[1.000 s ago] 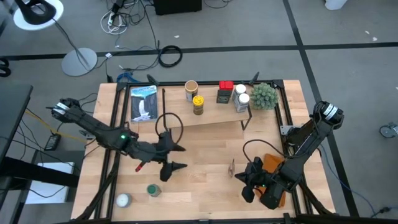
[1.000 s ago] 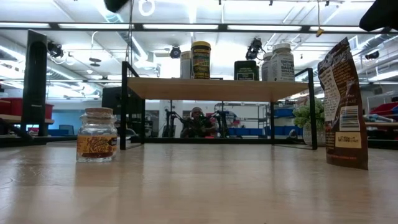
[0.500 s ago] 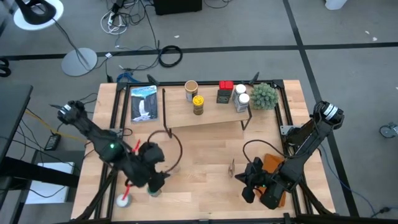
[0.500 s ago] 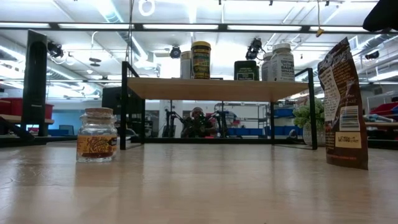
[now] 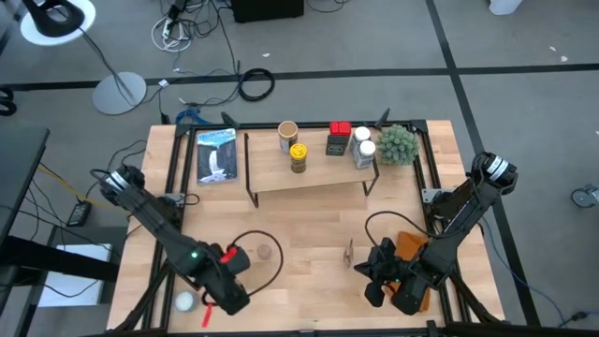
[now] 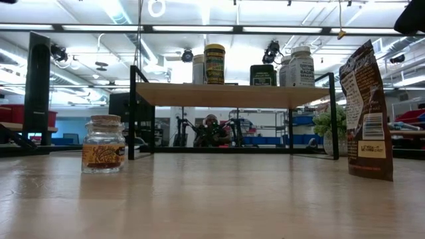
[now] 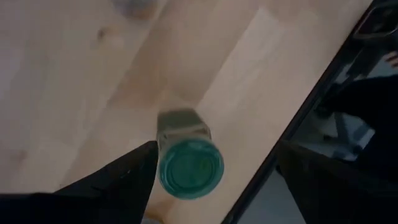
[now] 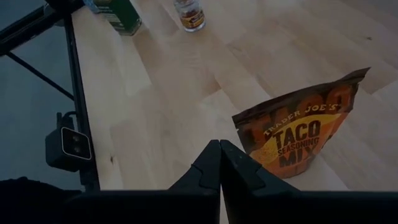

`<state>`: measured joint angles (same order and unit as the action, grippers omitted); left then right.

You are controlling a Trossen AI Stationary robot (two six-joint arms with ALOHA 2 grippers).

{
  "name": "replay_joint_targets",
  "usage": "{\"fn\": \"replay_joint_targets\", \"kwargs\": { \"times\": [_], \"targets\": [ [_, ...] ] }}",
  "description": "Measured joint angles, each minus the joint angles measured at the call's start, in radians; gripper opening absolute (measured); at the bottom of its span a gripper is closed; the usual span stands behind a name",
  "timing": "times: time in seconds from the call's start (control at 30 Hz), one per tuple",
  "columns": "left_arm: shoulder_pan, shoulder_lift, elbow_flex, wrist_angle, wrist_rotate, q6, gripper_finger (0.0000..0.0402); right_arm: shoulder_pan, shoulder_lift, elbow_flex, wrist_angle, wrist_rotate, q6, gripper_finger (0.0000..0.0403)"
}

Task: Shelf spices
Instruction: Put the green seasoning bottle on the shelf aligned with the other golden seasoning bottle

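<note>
Green-lidded jar (image 7: pixel 189 167) sits below my left gripper's (image 7: pixel 211 180) spread fingers near the desk's front-left corner; right gripper (image 8: pixel 220 163) clenched, front-right.

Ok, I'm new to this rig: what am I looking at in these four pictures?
Two dark robot arms work at a wooden table. The high view looks straight down on everything. The low view looks level across the tabletop. Each wrist view looks forward past that arm's own jaws.

Several spice jars stand on the shelf. On the table itself are a cork-topped jar, a taco seasoning pouch, a white-lidded jar and a green-lidded jar.

The left arm's jaws stand open above the green-lidded jar, near the front left corner, without gripping it. The right arm's jaws are shut and empty, waiting at the front right by the taco seasoning pouch.
</note>
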<state>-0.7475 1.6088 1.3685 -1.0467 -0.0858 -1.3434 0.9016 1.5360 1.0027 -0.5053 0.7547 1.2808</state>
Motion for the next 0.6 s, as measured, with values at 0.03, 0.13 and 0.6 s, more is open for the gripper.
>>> {"fn": "replay_joint_targets", "kwargs": {
  "times": [0.03,0.13,0.6],
  "targets": [
    [0.000,0.010,0.000,-0.001,0.020,-0.017,0.0335,0.000,0.000,0.000,0.000,0.000,0.000,0.0002],
    [-0.001,0.038,0.000,-0.001,0.064,-0.049,0.0335,0.000,0.000,0.000,0.000,0.000,-0.001,0.0004],
    [-0.022,0.138,0.000,-0.020,0.072,-0.096,0.0335,0.000,0.000,0.000,0.005,-0.018,-0.002,0.0005]
  ]
}}
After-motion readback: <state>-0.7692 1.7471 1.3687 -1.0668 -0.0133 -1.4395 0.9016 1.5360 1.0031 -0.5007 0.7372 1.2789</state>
